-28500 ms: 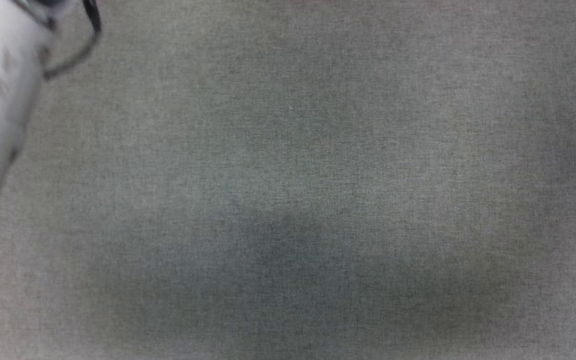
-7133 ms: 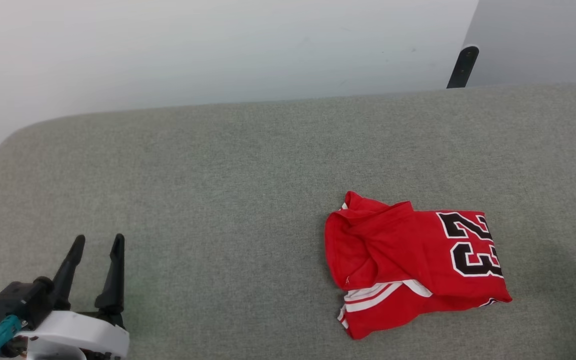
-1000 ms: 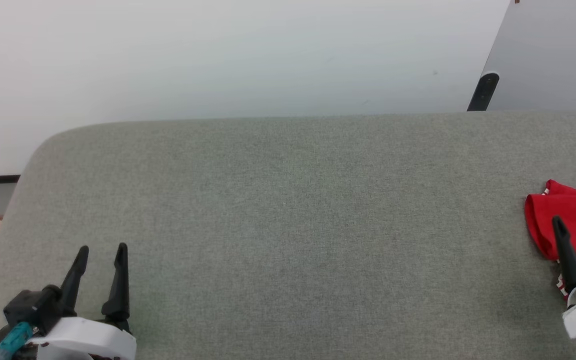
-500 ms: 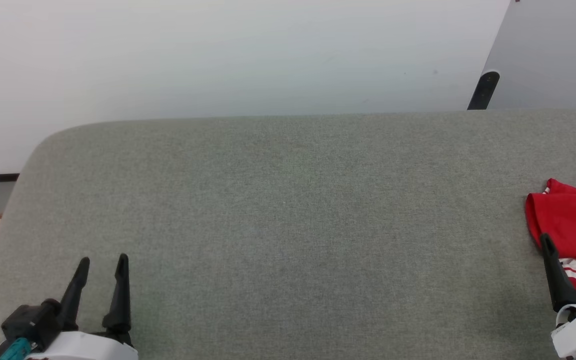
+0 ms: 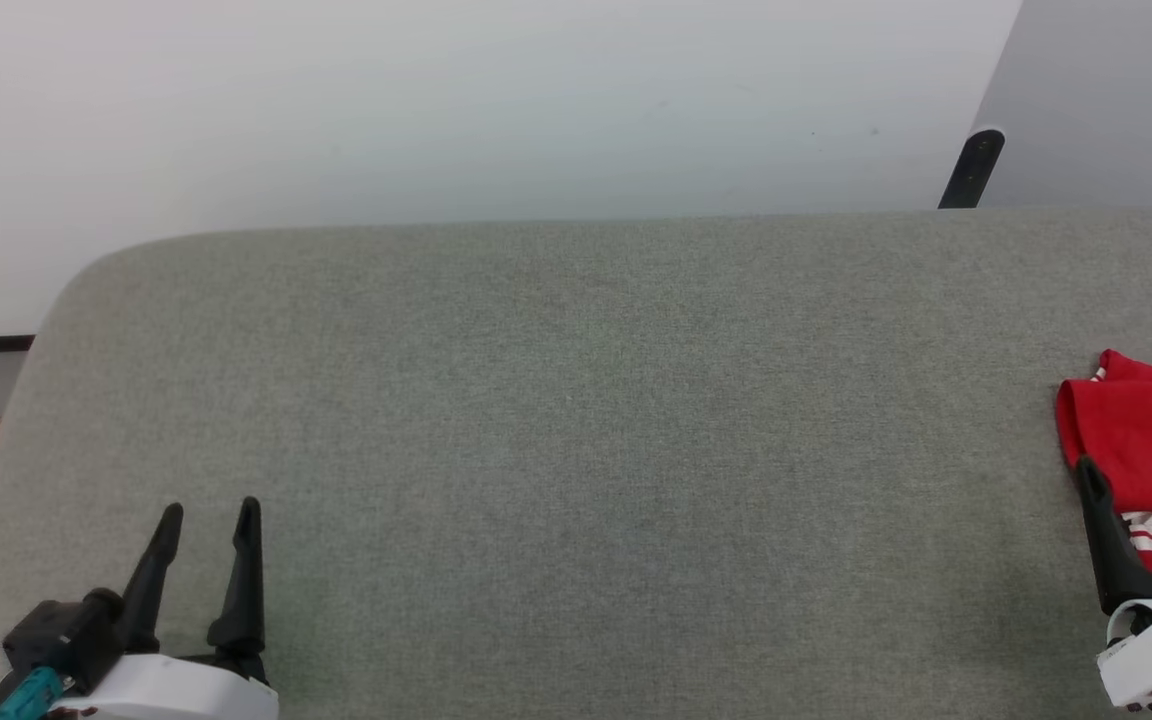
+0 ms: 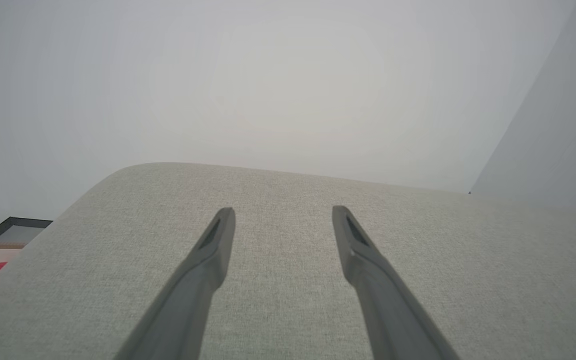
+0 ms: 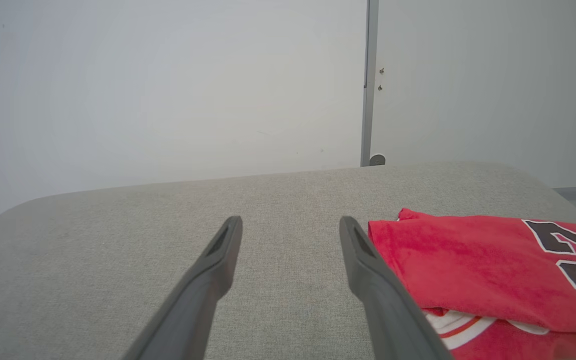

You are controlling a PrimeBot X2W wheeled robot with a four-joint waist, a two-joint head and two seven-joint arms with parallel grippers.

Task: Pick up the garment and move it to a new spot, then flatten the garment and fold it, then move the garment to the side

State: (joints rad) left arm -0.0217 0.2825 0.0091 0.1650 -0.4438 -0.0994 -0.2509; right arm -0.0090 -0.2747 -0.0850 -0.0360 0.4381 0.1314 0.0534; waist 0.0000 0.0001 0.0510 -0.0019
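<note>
At 3 o'clock on the desk [image 5: 576,450] lies the garment [image 5: 1136,430], folded. Right fingers [image 5: 1104,530], apart and empty, sit just beside its edge at 4 o'clock; left fingers [image 5: 241,570], also apart and empty, at 8 o'clock. The move aside looks done; next, the arms likely need only draw clear.

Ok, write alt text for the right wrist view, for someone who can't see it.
A folded red garment with white striped trim and black numerals lies at lower right on a grey fabric surface. The dark fingers of the open right tool rise from the bottom edge toward a pale wall.
</note>
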